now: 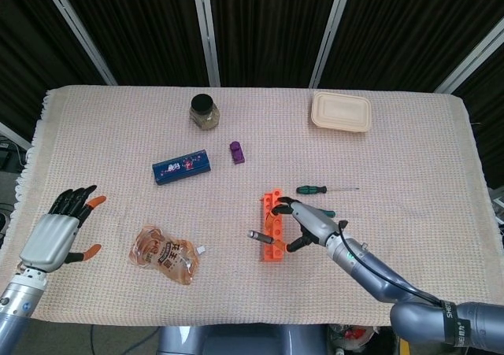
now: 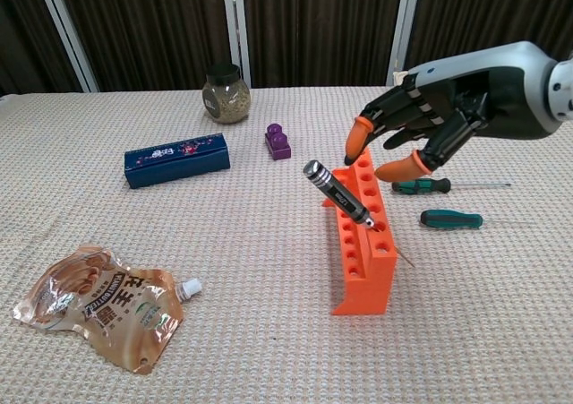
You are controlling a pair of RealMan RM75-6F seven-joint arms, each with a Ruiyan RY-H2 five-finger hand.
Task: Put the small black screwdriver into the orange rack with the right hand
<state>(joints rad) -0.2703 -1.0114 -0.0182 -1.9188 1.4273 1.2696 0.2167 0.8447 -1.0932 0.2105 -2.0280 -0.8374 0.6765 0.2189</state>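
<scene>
The small black screwdriver (image 2: 338, 194) (image 1: 259, 235) stands in a hole of the orange rack (image 2: 364, 240) (image 1: 273, 223), leaning far to the left, its thin tip poking out on the rack's right side. My right hand (image 2: 430, 126) (image 1: 305, 225) hovers just right of and above the rack with fingers spread, touching nothing. Far off at the table's left edge, my left hand (image 1: 63, 228) rests open and empty; it shows only in the head view.
Two green-handled screwdrivers (image 2: 450, 218) (image 2: 423, 185) lie right of the rack. A snack pouch (image 2: 103, 304), a blue box (image 2: 176, 159), a purple block (image 2: 277, 141), a jar (image 2: 225, 92) and a beige lidded container (image 1: 341, 111) are spread across the cloth.
</scene>
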